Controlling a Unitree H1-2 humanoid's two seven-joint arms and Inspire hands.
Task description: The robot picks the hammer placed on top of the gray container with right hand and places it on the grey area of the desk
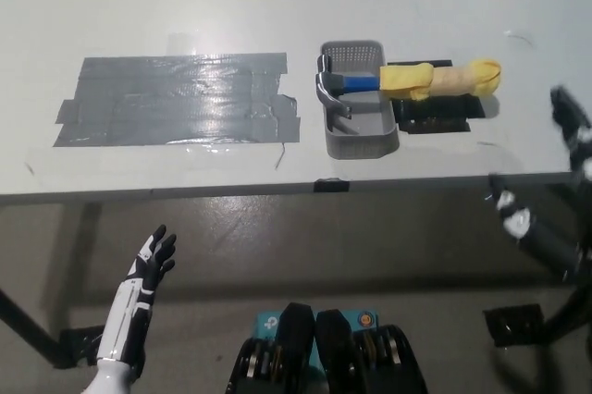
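**Hammer lying across the gray container, both hands off the desk**

A hammer with a steel head, blue neck and yellow-wrapped handle [407, 80] is lying across the top of the small gray perforated plastic container [357, 130], its head resting over the container's left rim and its handle sticking out toward 3 o'clock over the white desk [185, 6]. A black flat patch [439, 116] is showing on the desk just under the handle. The wide patch of gray tape [176, 100] is sitting at 9 o'clock from the container, just beside it. The black right hand [555, 200] is hovering at 3 o'clock from the container, high over the desk's right side, holding nothing; whether its fingers are spread I cannot tell. The white left hand [150, 264] is resting low at 7 o'clock, fingers apart and empty.
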